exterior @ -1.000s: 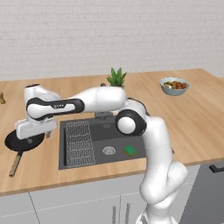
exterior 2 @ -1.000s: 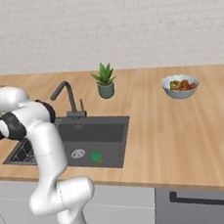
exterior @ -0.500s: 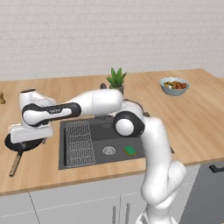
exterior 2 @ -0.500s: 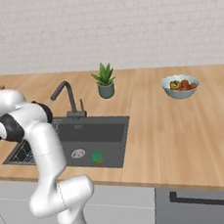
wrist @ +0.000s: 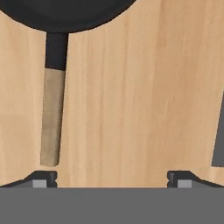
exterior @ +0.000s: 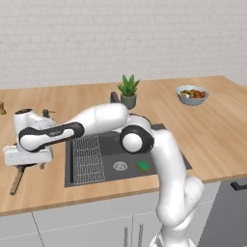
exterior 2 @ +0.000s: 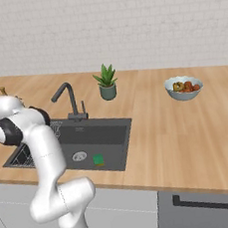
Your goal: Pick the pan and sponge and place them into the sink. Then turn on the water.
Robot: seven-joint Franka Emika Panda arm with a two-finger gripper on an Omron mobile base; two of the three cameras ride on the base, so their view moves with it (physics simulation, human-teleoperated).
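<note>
The black pan [wrist: 65, 12] lies on the wooden counter left of the sink, its rim at the top of the hand view. Its light wooden handle [wrist: 52, 122] runs down toward my left fingertip [wrist: 41, 178]. My gripper [wrist: 111, 179] is open above the counter, and the handle lies in line with the left finger. In the left base view my gripper [exterior: 31, 166] covers the pan's body; only the handle end [exterior: 17, 181] sticks out. The green sponge [exterior: 143, 165] [exterior 2: 98, 160] lies in the dark grey sink [exterior: 103, 144] [exterior 2: 106, 137] near the drain [exterior 2: 79, 156]. I see no water at the faucet [exterior 2: 66, 94].
A wire rack [exterior: 87, 157] fills the sink's left part. A potted plant [exterior 2: 106, 84] stands behind the sink, and a bowl of fruit [exterior 2: 184, 88] sits on the right of the counter. The sink's dark edge [wrist: 218, 140] shows at the right of the hand view.
The arm has swung further left and lower, so the hand now covers the pan's body. The sponge has not moved.
</note>
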